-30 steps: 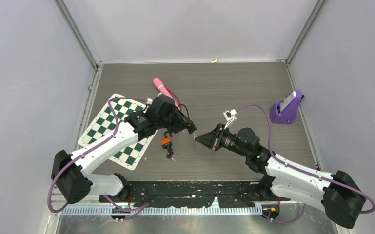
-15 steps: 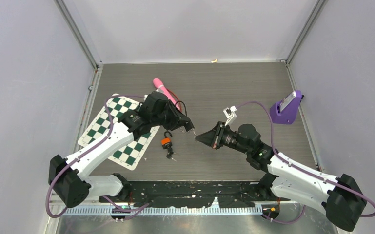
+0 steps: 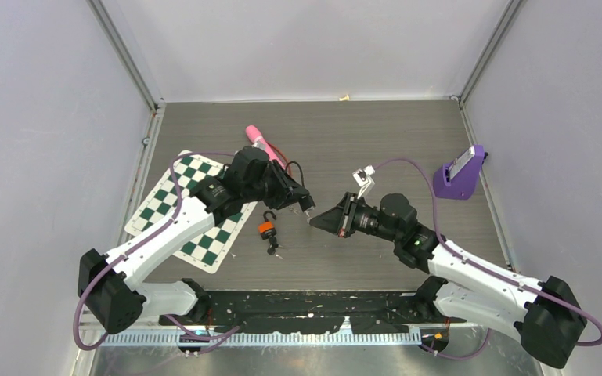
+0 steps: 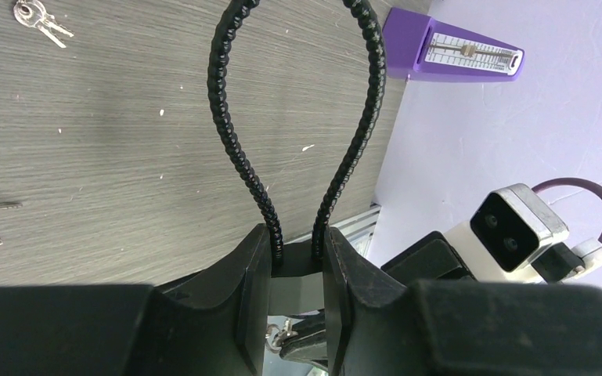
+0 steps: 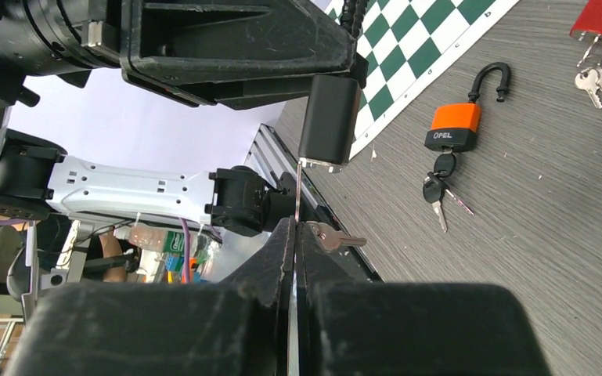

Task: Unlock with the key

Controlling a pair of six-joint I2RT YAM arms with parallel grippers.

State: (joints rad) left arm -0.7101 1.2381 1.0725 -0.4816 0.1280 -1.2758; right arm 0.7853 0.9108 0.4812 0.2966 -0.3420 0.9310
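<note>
Over the last second the right end effector (image 5: 296,235), pressed shut on a key (image 5: 298,196), has edged leftward toward the left end effector (image 4: 297,262). The left one pinches the body of a black cable lock (image 5: 329,117), holding it in the air above the desk (image 3: 360,141). The key's blade now meets the lock's underside; whether it has entered the keyway I cannot tell. Insertion seems under way, with the turn not yet made. An orange padlock (image 3: 266,228) lies on the desk nearby.

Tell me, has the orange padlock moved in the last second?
No. The orange padlock lies at the same spot, just off the checkered mat's right edge.
</note>
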